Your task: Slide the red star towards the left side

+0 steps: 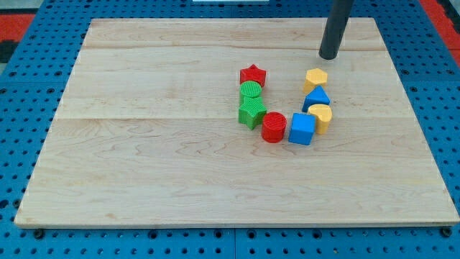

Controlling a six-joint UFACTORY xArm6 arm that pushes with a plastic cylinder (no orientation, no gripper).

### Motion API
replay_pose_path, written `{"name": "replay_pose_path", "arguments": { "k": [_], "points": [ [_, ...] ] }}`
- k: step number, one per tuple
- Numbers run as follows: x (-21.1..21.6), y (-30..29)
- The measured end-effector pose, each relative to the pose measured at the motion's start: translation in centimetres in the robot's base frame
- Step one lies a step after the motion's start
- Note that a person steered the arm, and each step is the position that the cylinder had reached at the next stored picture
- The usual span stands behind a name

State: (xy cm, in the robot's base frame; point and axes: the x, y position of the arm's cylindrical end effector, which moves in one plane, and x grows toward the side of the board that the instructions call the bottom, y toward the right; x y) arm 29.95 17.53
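Observation:
The red star (pixel 253 74) lies a little right of the board's middle, at the top of a U-shaped cluster of blocks. Just below it is a green cylinder (pixel 251 91), then a green star-like block (pixel 252 112). My tip (pixel 329 56) is the end of a dark rod coming down from the view's top. It rests on the board to the upper right of the red star, well apart from it, and just above the yellow hexagon (pixel 315 78).
A red cylinder (pixel 274 127), a blue cube (pixel 302 129), a yellow heart-like block (pixel 321 116) and a blue triangle (pixel 316 97) complete the U. The wooden board (pixel 144 158) lies on a blue pegboard.

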Motion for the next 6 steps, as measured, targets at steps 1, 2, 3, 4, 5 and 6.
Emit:
{"name": "replay_pose_path", "arguments": {
  "k": [1, 2, 3, 4, 5, 6],
  "points": [
    [0.0, 0.0],
    [0.4, -0.9],
    [2.6, -2.4],
    [3.0, -4.1],
    [3.1, -6.5],
    [4.1, -7.9]
  ]
}}
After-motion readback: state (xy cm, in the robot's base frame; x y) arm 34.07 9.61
